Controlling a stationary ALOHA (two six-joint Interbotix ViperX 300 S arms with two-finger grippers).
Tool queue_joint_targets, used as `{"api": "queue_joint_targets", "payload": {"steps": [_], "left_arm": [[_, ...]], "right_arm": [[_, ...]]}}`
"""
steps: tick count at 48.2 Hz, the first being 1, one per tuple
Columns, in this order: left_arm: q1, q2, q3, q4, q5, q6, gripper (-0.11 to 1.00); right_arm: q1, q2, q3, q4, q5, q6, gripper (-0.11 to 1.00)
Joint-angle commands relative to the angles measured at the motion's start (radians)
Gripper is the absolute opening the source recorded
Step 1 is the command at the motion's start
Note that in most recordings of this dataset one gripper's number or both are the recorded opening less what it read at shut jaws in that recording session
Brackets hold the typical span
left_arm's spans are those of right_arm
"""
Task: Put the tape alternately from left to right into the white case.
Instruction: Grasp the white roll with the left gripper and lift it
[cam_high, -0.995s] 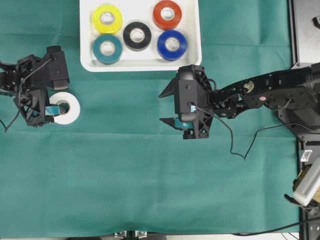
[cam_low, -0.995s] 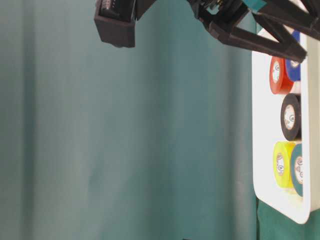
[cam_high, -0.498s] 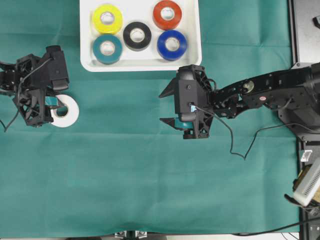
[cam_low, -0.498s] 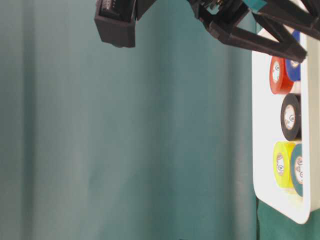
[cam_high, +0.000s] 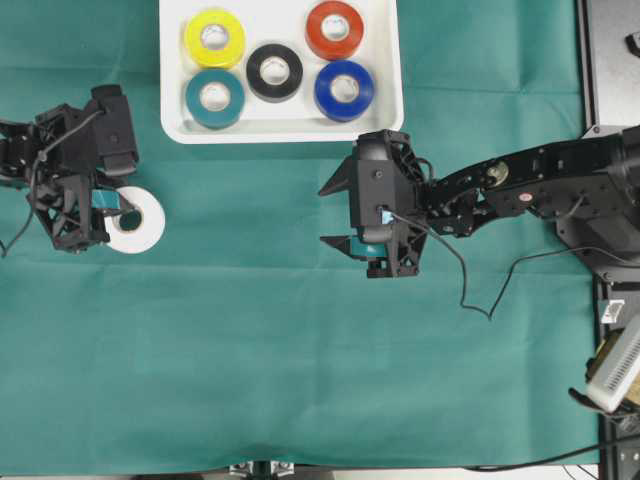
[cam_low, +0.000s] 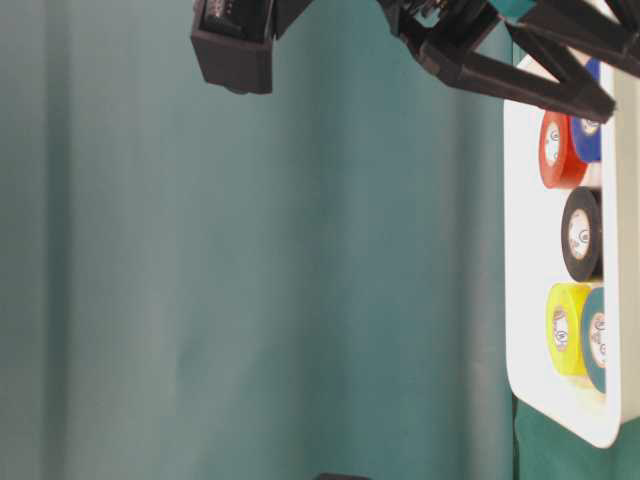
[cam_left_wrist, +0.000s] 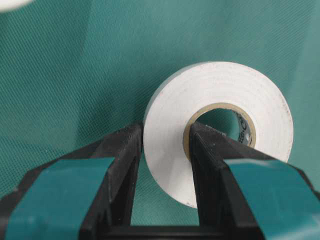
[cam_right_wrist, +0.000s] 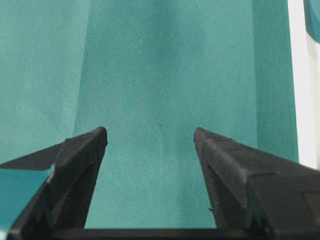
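Note:
The white tape (cam_high: 142, 224) (cam_left_wrist: 215, 92) is held just above the green cloth at the left. My left gripper (cam_high: 112, 208) (cam_left_wrist: 165, 136) is shut on its wall, with one finger outside the roll and the other finger inside the cardboard core. The white case (cam_high: 280, 133) (cam_low: 530, 300) at the top holds the yellow (cam_high: 214, 38), teal (cam_high: 214, 97), black (cam_high: 275, 71), red (cam_high: 334, 29) and blue (cam_high: 344, 90) tape rolls. My right gripper (cam_high: 335, 214) (cam_right_wrist: 150, 135) hovers open over bare cloth below the case, with nothing between its fingers.
Green cloth (cam_high: 300, 360) covers the table. The right arm (cam_high: 520, 190) stretches in from the right edge. The case's rim (cam_right_wrist: 299, 75) shows at the right of the right wrist view. Black equipment (cam_high: 610, 60) stands at the far right.
My left gripper closed on the white roll's wall and has shifted slightly with it. The right arm has not moved.

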Motion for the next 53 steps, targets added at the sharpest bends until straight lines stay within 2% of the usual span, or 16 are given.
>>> {"api": "queue_joint_targets", "payload": {"steps": [1, 11, 20, 27, 36, 53], "left_arm": [[-0.005, -0.055, -0.034, 0.0, 0.037, 0.0, -0.03], [-0.012, -0.133, -0.044, 0.0, 0.107, 0.002, -0.03], [-0.011, -0.152, -0.041, 0.003, 0.097, 0.003, -0.03], [0.002, -0.138, -0.043, 0.003, 0.038, 0.006, -0.03], [0.054, -0.107, -0.061, 0.003, -0.057, 0.006, -0.03], [0.213, -0.008, -0.15, 0.005, -0.069, 0.014, -0.03]], "right_arm": [[0.003, -0.051, -0.008, -0.002, -0.005, 0.002, 0.78], [0.003, -0.051, -0.008, -0.002, -0.005, 0.0, 0.78], [0.003, -0.051, -0.009, -0.002, -0.005, 0.0, 0.78], [0.003, -0.054, -0.011, -0.002, -0.005, 0.0, 0.78], [0.003, -0.051, -0.011, 0.0, -0.005, 0.0, 0.78], [0.003, -0.051, -0.009, 0.0, -0.005, 0.0, 0.78]]}}
